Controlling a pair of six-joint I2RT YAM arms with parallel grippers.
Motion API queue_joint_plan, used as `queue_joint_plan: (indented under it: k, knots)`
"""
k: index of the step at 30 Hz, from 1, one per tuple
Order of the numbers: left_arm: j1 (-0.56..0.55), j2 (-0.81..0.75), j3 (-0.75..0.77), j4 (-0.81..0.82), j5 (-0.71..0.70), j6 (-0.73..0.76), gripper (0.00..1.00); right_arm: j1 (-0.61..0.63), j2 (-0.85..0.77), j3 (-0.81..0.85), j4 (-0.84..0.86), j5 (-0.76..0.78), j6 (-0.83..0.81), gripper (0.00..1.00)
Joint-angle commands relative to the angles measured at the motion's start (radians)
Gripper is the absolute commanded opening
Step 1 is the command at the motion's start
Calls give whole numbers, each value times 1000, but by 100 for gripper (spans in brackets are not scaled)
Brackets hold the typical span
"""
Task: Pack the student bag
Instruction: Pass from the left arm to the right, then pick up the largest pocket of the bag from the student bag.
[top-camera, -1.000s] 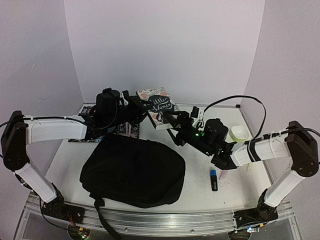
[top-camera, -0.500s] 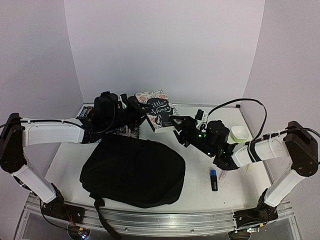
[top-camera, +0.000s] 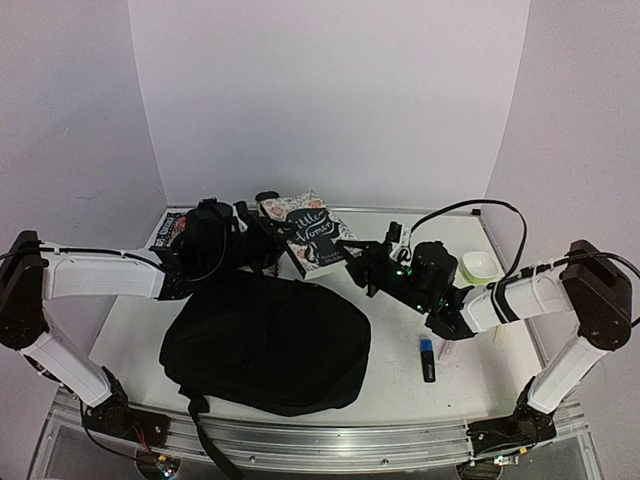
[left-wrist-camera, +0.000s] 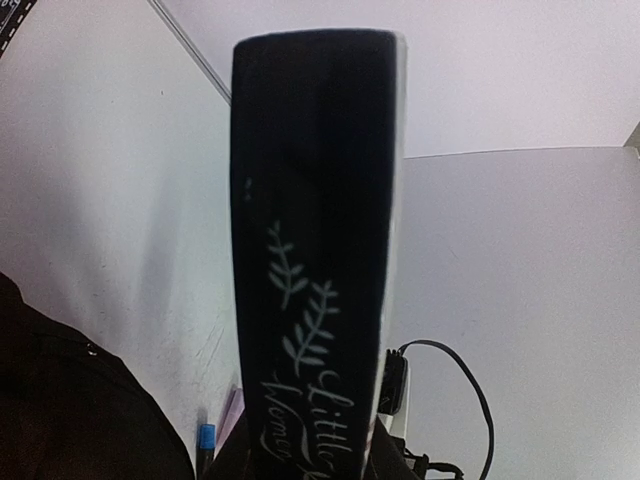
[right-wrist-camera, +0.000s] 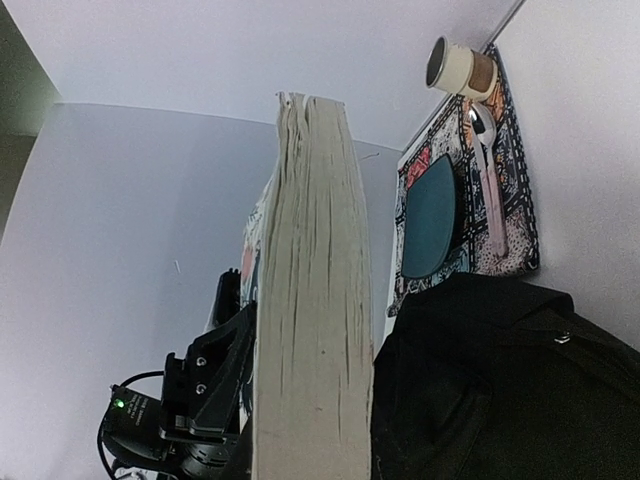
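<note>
- The student bag (top-camera: 265, 340) lies flat on the tabletop (top-camera: 480, 330), close to the arm bases, with a strap trailing off its near edge.
- A "Little Women" book (top-camera: 312, 232) is up in the air and tilted, just past the bag's far edge, between the two arms.
- The left fingers (top-camera: 268, 222) are pinching the book on its spine side. The left wrist view has the black spine down its middle.
- The right fingers (top-camera: 352, 250) sit right at the page-edge side. Honestly can't tell if they're clamped on it or just touching.
- Right of the bag there's a small pale bowl (top-camera: 480, 265) and a blue-capped marker (top-camera: 428, 358).
</note>
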Motion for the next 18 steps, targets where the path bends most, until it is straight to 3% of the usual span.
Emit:
queue_joint_plan:
  k: [1,6,10,14,18]
  knots:
    - [1,-140,-61,91,54,107,27,-97,-49,-30,651,-18,-38,0]
    - [0,-179,-102,17,88,200,42,-142,-98,-91,613,-50,-46,0]
    - [-19,-190,-58,-202,77,337,52,-173,-166,-154,541,-60,-74,0]
    - [-122,-147,102,-496,-54,500,61,-197,-256,-215,433,-64,-114,0]
    - [-220,-101,175,-639,-156,573,65,-210,-336,-283,396,-49,-125,0]
